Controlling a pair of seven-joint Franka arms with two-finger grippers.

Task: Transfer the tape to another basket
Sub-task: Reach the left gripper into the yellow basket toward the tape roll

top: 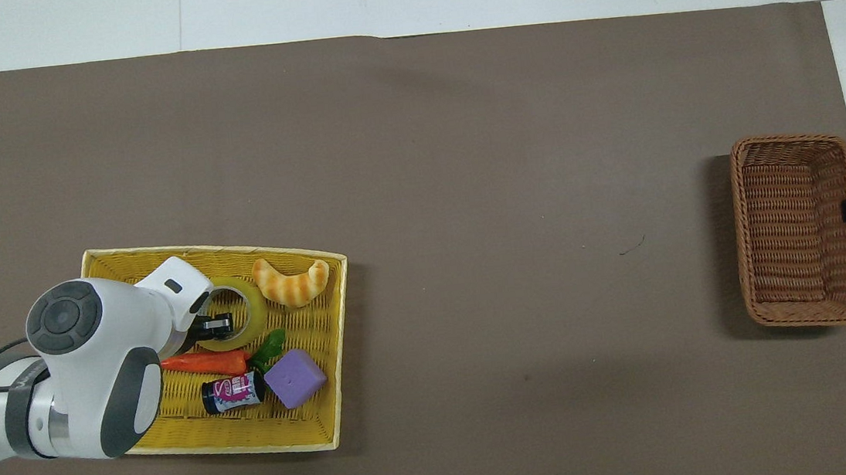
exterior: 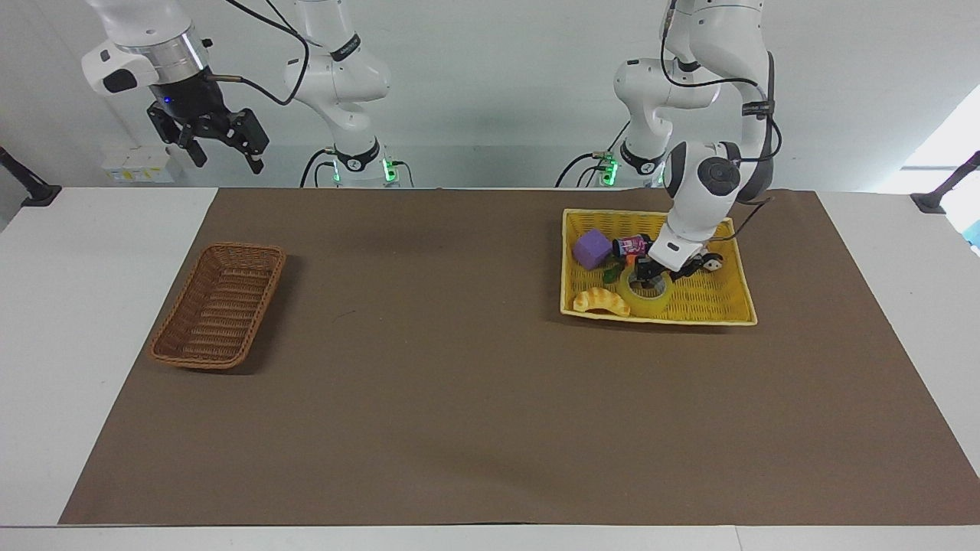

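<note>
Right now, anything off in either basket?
Nothing stands out. The small can lies on its side in the yellow basket; nothing spilled. The left gripper is at the tape. The wicker basket is empty.

place: robotics lab | evidence: two bench-mounted arms (exterior: 712,176) (bare white walls)

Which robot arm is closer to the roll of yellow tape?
Left. The left gripper is down at the tape in the yellow basket; the right gripper waits high above the table's other end.

White arms, black cables, claws
</note>
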